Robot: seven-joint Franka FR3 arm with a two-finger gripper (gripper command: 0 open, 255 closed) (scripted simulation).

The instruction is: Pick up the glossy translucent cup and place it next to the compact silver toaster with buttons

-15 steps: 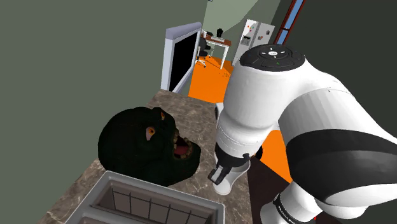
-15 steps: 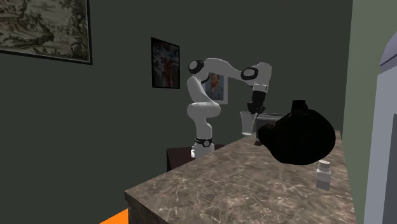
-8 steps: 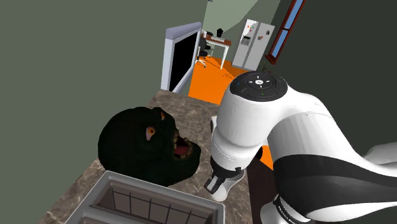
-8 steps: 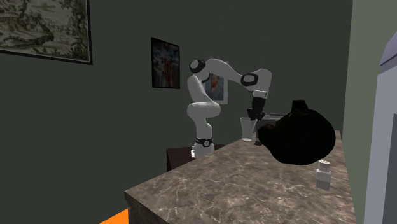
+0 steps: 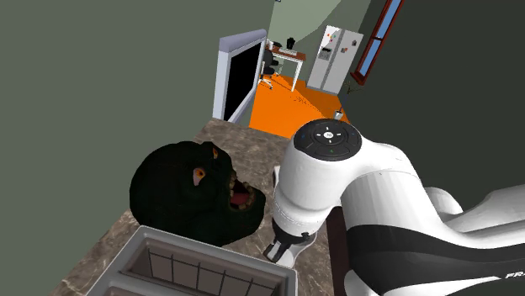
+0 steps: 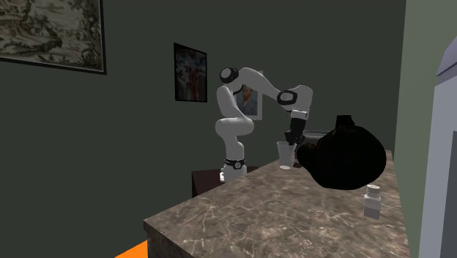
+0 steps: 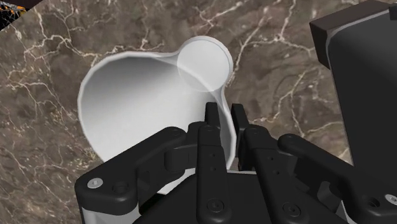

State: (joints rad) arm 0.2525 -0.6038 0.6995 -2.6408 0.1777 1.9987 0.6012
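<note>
Grey-white and see-through, the cup point(image 7: 143, 95) is being pinched by its rim. The gripper point(image 7: 225, 124) is closing its two black fingers point(image 7: 213, 130) narrowly on the wall, one inside the cup and one outside. From the wrist camera the cup is opening towards the lens, its round base showing pale through the wall, with the brown veined counter point(image 7: 76, 38) lying behind it.

In the second exterior view the cup is standing upright at the counter's far end, on the side nearest the arm point(image 6: 256, 77). Whether its base is touching the stone or hanging just over it, I cannot tell. A big black lump point(image 6: 344, 157) is lying just to that view's right of the cup, close but apart from it.

In the shoulder view this lump is showing orange spots and a reddish patch. The grey slotted toaster point(image 5: 202, 267) is sitting at that view's bottom edge, just beside the lump, and the gripper with the cup is hanging near the toaster's right corner, under the white wrist.

A small pale shaker point(image 6: 373, 201) is standing at the second exterior view's near right, well apart from the cup. The arm is bending over from its dark stand point(image 6: 209, 179) beyond the counter.
</note>
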